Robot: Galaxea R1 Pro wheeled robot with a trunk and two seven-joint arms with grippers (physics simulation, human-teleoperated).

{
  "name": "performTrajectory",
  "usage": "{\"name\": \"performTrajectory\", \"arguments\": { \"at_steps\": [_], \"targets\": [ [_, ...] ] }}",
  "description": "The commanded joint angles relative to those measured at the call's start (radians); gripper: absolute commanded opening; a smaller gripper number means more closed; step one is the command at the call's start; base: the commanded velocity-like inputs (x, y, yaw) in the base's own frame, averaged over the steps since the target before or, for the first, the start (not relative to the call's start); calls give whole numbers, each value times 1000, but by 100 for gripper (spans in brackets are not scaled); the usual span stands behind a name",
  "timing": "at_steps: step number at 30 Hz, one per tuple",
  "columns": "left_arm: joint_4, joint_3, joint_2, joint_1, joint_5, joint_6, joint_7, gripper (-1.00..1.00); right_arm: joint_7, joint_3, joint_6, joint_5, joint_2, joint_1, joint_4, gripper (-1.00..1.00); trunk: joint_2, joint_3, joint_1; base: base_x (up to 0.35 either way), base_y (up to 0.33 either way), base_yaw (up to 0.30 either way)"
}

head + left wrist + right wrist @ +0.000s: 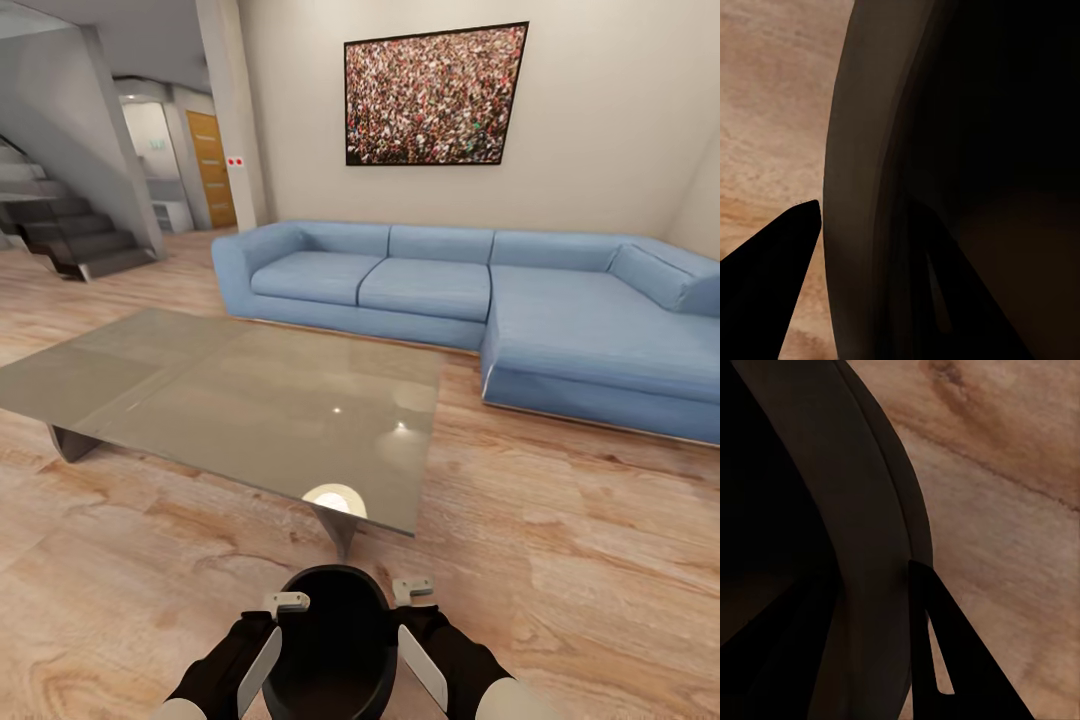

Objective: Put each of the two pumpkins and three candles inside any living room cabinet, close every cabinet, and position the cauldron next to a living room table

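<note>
You have the round black cauldron (335,640) between both arms, directly below the head camera and just short of the near corner of the low glass-topped table (230,400). The left pincer (290,602) sits at one side of the rim, the right pincer (412,590) at the opposite side. In each wrist view one dark finger lies inside the cauldron wall (870,187) and one outside it, so each pincer straddles the rim (881,510). I judge both clamped on the cauldron, though the contact itself is too dark to confirm.

Key relation: the table lies straight ahead of the cauldron, its near corner and metal leg (340,530) just beyond the far rim. The cauldron is round, so no long axis matters. Both arms are equally near.

Count: one cauldron, one table, two pincers.

Farther on from the table: one blue L-shaped fabric sofa (480,300) behind it, one framed speckled picture (435,95) on the wall above, and a grey staircase (70,230) off past the table's left end.

Judgement: the cauldron looks close enough to the table to set down on the wood plank floor (600,560).
</note>
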Motion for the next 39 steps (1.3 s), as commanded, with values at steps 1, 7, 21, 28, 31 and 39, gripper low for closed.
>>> {"name": "performTrajectory", "arguments": {
  "at_steps": [1,7,21,28,31,39],
  "targets": [
    [0,-11,6,-1,20,5,11,-100,-10,15,1,-6,0,-2,-3,-100,-1,-5,0,0,0,0],
    [0,-11,6,-1,20,5,11,-100,-9,15,1,-6,0,-2,-3,-100,-1,-9,1,0,0,0],
    [0,-11,6,-1,20,5,11,-100,-10,15,1,-6,0,-2,-3,-100,-1,-9,1,37,0,0],
    [0,-11,6,-1,20,5,11,-100,-10,15,1,-6,0,-1,-3,-100,-1,-9,1,74,0,0],
    [0,-11,6,-1,20,5,11,-100,-10,15,1,-6,0,-1,-3,-100,-1,-9,1,28,0,0],
    [0,-11,6,-1,20,5,11,-100,-10,15,1,-6,0,-1,-3,-100,-1,-9,1,49,0,0]
  ]
}}
